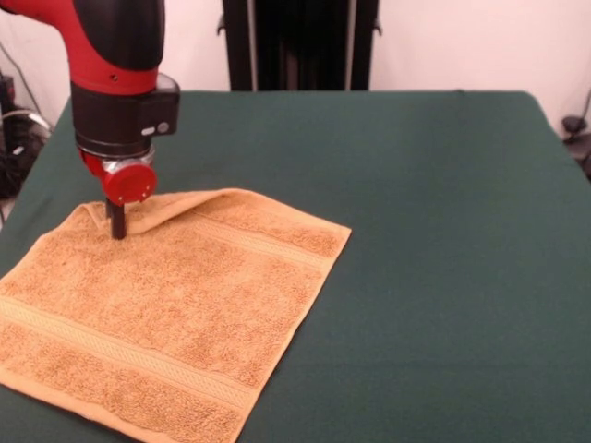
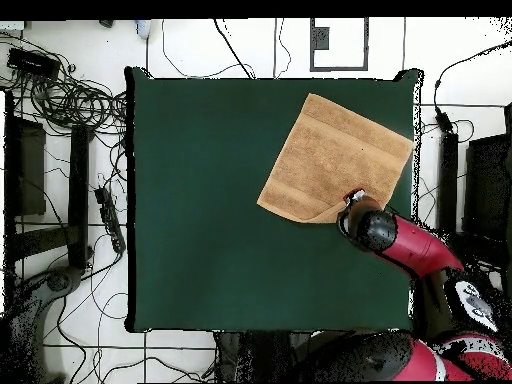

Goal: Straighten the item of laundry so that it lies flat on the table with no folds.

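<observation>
The towel (image 1: pixel 171 309) is being seen lying near one corner of the green surface (image 1: pixel 443 240), spread almost flat. One corner, the one nearest the pedestal, is being held in a low fold (image 1: pixel 189 203) turned over onto the cloth. The hand (image 1: pixel 116 221) is being pressed down onto the towel just beside that fold; two dark tips are being shown close together below the red disc, so the hand is narrow, but whether it is pinching cloth cannot be told.

Several failures are being risked, as judged from this pose. If the hand is being dragged while gripping too little pile, the cloth is likely being released early and the fold is being left in place. If both layers are being caught together, the fold is only being shifted, not opened. A pull toward the towel's middle is likely producing new wrinkles, and a hard pull is risking the whole towel being slid, since nothing is holding its other corners. In the overhead view the towel's outer corner (image 2: pixel 408 146) is lying close to the surface's edge, so a pull that way is risking it being carried over the side.

Nothing else is being carried on the surface, and no obstacle is standing in the way. Cables (image 2: pixel 70 100) and dark equipment are lying on the floor around it, well apart from the work.
</observation>
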`<state>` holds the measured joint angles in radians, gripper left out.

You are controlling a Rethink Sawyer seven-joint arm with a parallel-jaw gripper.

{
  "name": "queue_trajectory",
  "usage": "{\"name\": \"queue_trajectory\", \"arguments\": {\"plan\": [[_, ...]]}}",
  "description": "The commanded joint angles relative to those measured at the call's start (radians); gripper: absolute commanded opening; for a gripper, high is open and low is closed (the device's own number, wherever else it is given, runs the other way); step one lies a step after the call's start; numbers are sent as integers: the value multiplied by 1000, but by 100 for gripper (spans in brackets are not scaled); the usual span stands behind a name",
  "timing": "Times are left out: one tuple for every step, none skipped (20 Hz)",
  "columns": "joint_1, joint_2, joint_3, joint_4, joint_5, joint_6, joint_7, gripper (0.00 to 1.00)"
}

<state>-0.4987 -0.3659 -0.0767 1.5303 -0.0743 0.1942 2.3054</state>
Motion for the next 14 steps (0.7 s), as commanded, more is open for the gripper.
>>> {"name": "queue_trajectory", "arguments": {"plan": [[21,200,71,-78,-18,-86,61,0],[20,190,71,-70,-18,-77,60,0],[20,179,71,-62,-18,-68,58,0],[17,167,74,-51,-18,-60,57,0],[16,153,74,-41,-19,-51,56,0],[13,136,75,-27,-19,-42,55,0],[11,118,77,-13,-20,-34,54,0],[14,97,70,-3,-21,-19,52,0],[20,68,60,14,-24,-6,52,0],[22,31,53,30,-25,19,46,0],[25,-13,47,60,-25,34,47,0],[27,-58,42,90,-24,49,49,0],[34,-107,30,124,-25,57,53,0],[51,-153,6,150,-25,70,61,0]]}}
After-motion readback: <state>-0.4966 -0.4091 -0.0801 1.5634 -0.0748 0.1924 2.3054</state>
